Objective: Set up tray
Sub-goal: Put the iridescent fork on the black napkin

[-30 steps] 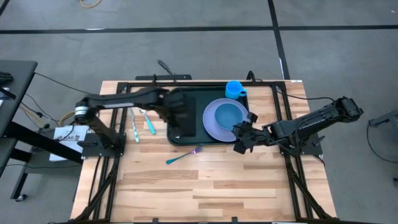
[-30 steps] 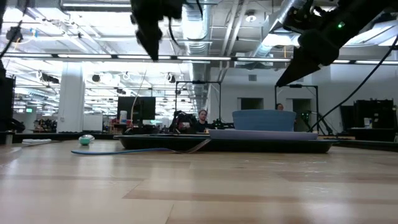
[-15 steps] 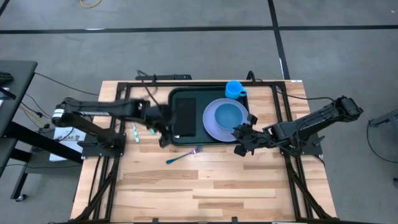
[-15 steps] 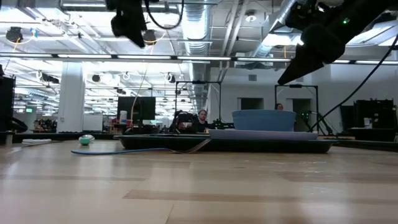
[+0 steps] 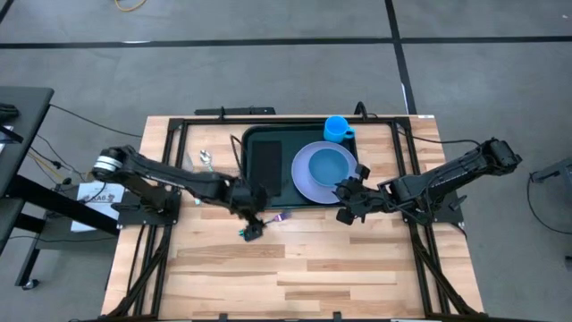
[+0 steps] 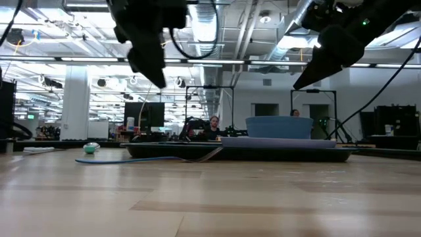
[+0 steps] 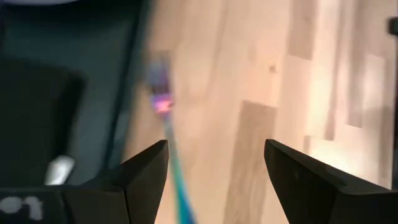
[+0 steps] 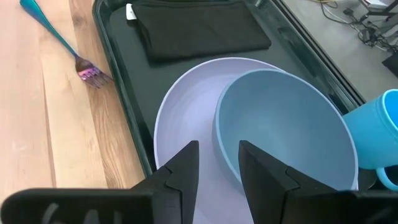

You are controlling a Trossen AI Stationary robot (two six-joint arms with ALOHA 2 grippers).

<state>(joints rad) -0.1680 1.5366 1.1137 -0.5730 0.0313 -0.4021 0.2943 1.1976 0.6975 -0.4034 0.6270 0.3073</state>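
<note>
While I look down on the bench point(image 5: 295, 268), I count one tray point(image 5: 255, 199), dark green, lying at the far middle of it. On the tray lie one folded black cloth point(image 5: 266, 166), one pale plate point(image 5: 302, 182) carrying one blue bowl point(image 5: 331, 166), and one blue cup point(image 5: 337, 128) in the far right corner. One fork point(image 8: 62, 47) with a teal handle lies on the wood just beside the tray's near rim. My left gripper point(image 5: 253, 229) reaches low across from the left, poised above that fork, fingers point(image 7: 143, 171) spread apart. My right gripper point(image 5: 347, 202) hangs over the tray's near right corner, fingers point(image 8: 261, 163) parted with nothing between them.
</note>
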